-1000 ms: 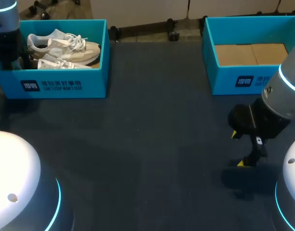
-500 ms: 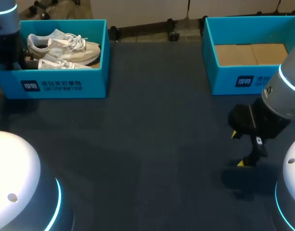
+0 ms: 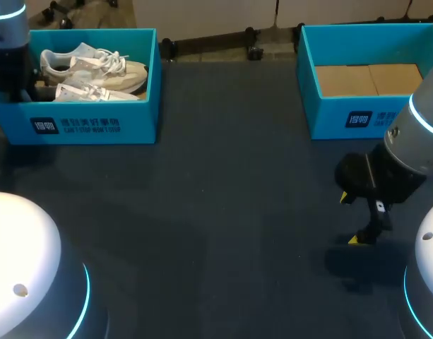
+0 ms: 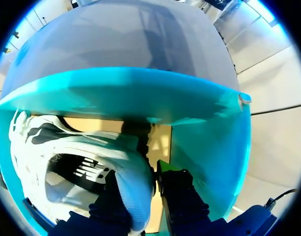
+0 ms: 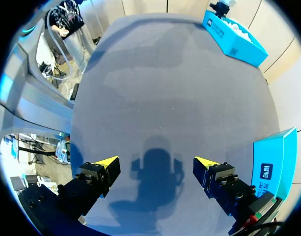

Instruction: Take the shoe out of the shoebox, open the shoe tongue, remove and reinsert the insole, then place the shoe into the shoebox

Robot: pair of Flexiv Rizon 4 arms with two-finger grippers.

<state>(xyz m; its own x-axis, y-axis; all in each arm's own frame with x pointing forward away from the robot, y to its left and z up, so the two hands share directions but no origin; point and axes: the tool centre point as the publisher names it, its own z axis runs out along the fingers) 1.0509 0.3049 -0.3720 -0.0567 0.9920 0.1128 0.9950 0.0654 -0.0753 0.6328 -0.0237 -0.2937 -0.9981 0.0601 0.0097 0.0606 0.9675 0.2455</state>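
Two white and beige sneakers lie in the blue shoebox point(image 3: 96, 126) at the back left. My left arm stands at the box's left end, over the heels. In the left wrist view my left gripper point(image 4: 140, 176) is shut on the heel collar of the nearer shoe point(image 4: 76, 152), one dark finger inside the shoe and one outside, with the box wall point(image 4: 140, 98) ahead. That shoe point(image 3: 89, 92) lies in front of the other shoe point(image 3: 96, 65). My right gripper point(image 3: 352, 219) hangs open over bare table at the right, its yellow tips wide apart point(image 5: 157, 164).
A second blue shoebox point(image 3: 357, 116) with only a cardboard floor stands at the back right. The dark table between the two boxes and in front of them is bare.
My left gripper's fingers have closed onto the nearer shoe's heel, and that shoe has shifted slightly in the box. The right arm has not moved.
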